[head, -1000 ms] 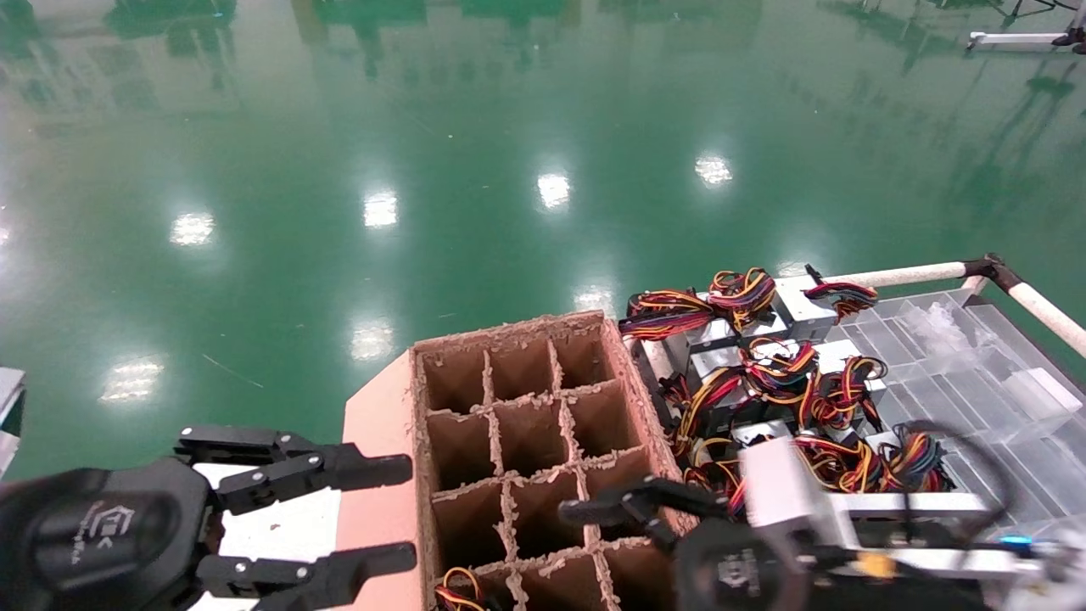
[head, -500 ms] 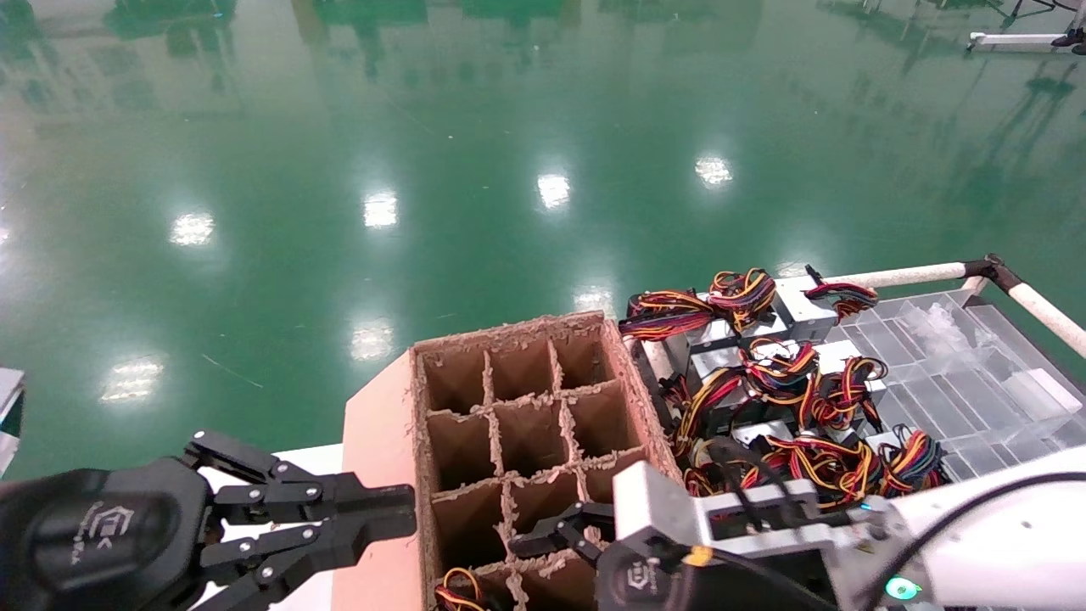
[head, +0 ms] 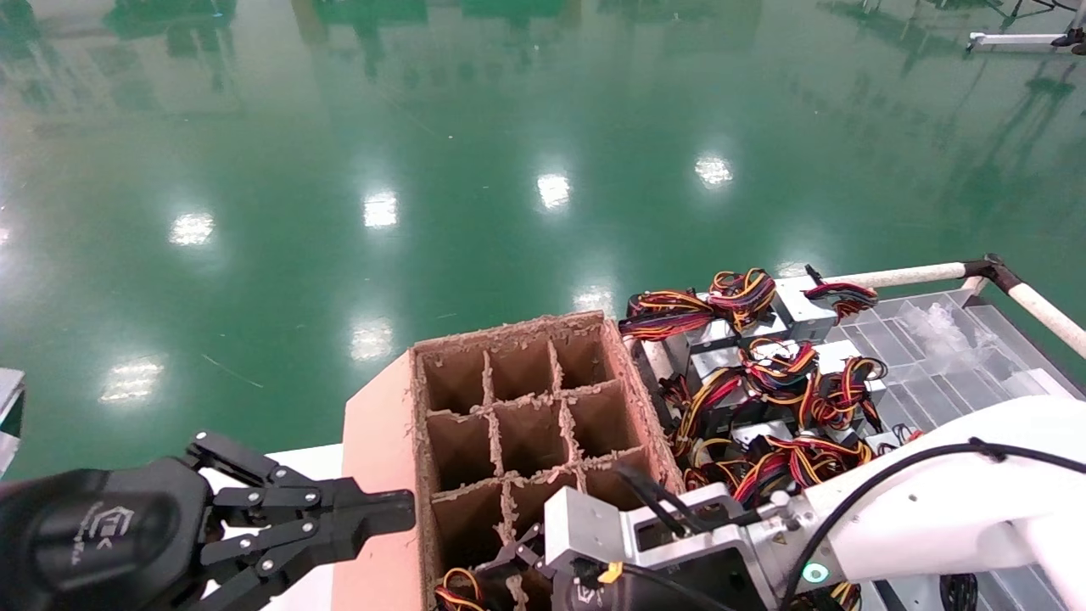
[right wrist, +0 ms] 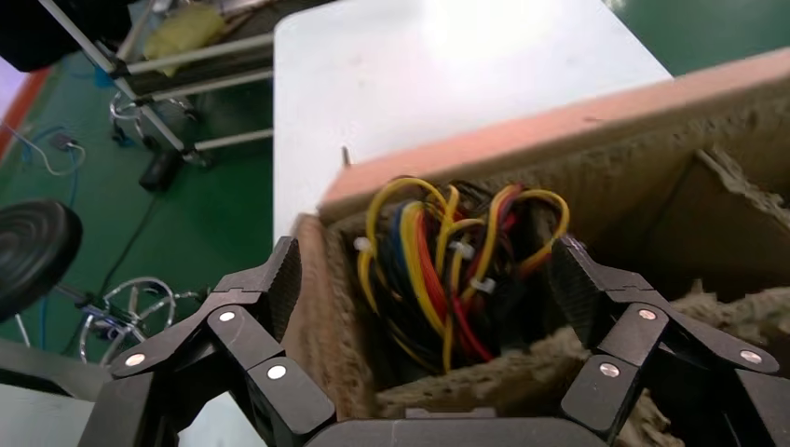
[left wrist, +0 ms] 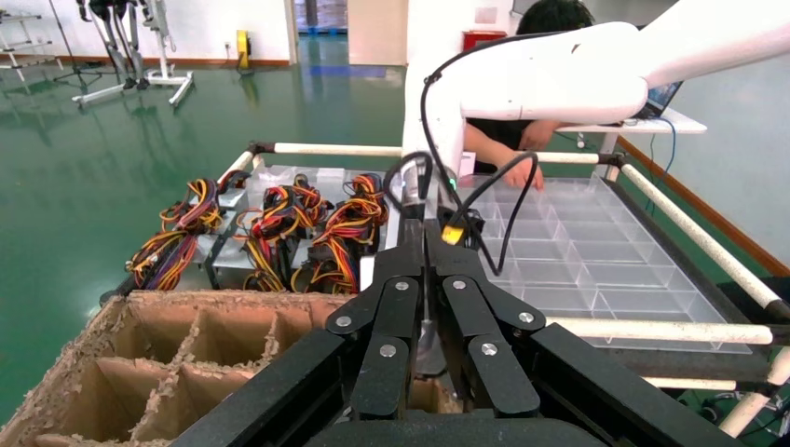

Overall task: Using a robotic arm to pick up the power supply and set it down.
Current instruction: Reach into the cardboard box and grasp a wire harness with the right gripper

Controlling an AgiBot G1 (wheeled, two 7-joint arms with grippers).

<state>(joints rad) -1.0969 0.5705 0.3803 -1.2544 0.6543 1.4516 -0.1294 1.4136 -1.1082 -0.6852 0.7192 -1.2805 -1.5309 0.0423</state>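
Note:
My right gripper (right wrist: 426, 272) is open, its two fingers standing either side of the near-left cell of the brown cardboard divider box (right wrist: 652, 140). In that cell lies a power supply, of which only the bundle of yellow, red, blue and black wires (right wrist: 438, 251) shows; its grey body is hidden. Nothing touches the finger pads. In the head view this robotic arm's grey wrist module (head: 594, 526) hangs over the box's near cells and the same wires (head: 458, 591) peek out. My left gripper (head: 409, 511) is shut and empty beside the box's left wall.
Several more power supplies (head: 764, 373) with coloured wires lie piled on a clear compartment tray (head: 959, 356) right of the divider box (head: 526, 399). White padded rails (head: 908, 274) edge the tray. A white table (right wrist: 438, 84) lies under the box. A person (left wrist: 550, 19) sits beyond the tray.
My right arm has swung left from the pile to the box's near-left cell. The left gripper's fingers have gone from half open to shut.

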